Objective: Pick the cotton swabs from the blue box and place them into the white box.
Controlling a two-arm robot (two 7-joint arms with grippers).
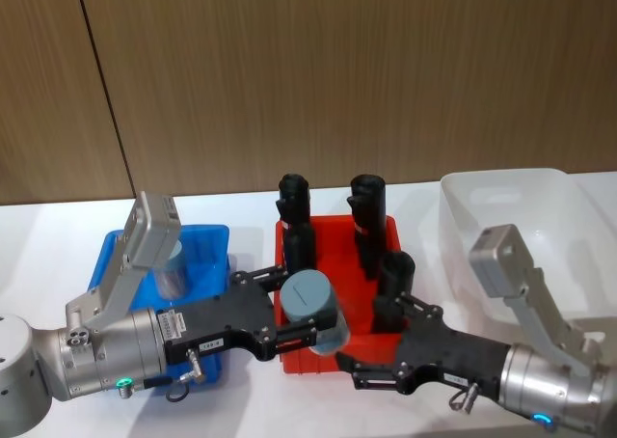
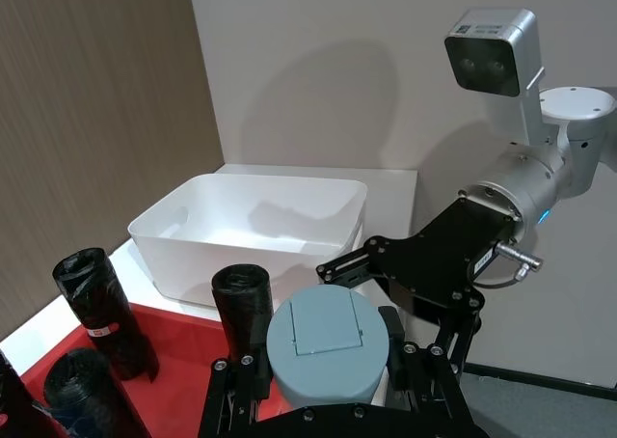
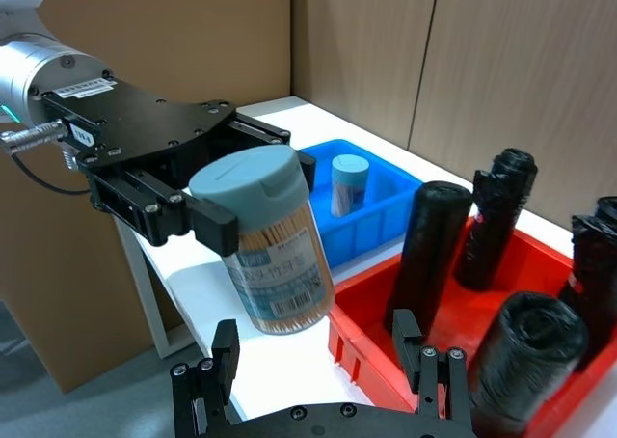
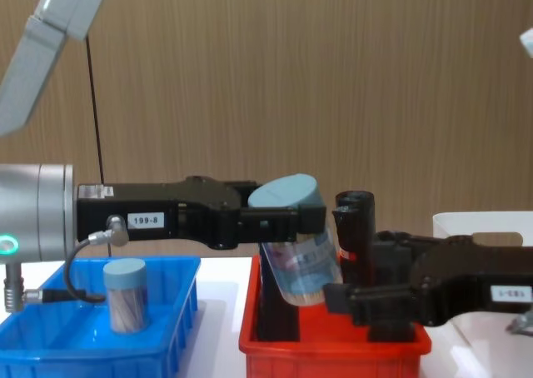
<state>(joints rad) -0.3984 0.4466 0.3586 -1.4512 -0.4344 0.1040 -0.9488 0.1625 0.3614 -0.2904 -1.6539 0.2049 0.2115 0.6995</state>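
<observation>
My left gripper (image 1: pixel 297 305) is shut on a cotton swab jar (image 1: pixel 313 308), clear with a pale blue-grey lid. It holds the jar tilted in the air above the front left of the red bin. The same jar (image 3: pixel 270 255) hangs just beyond my right gripper (image 3: pixel 314 342), whose fingers (image 3: pixel 224 346) stand open and apart from it. In the head view, the right gripper (image 1: pixel 381 346) sits just right of the jar's base. Another cotton swab jar (image 4: pixel 125 295) stands upright in the blue box (image 4: pixel 179 311). At the far right is the white box (image 1: pixel 453 216).
The red bin (image 1: pixel 333 228) lies between the blue box and the white box. It holds several tall black rolls (image 1: pixel 366 206). A wood-panel wall runs behind the white table. The table's front edge lies just under both arms.
</observation>
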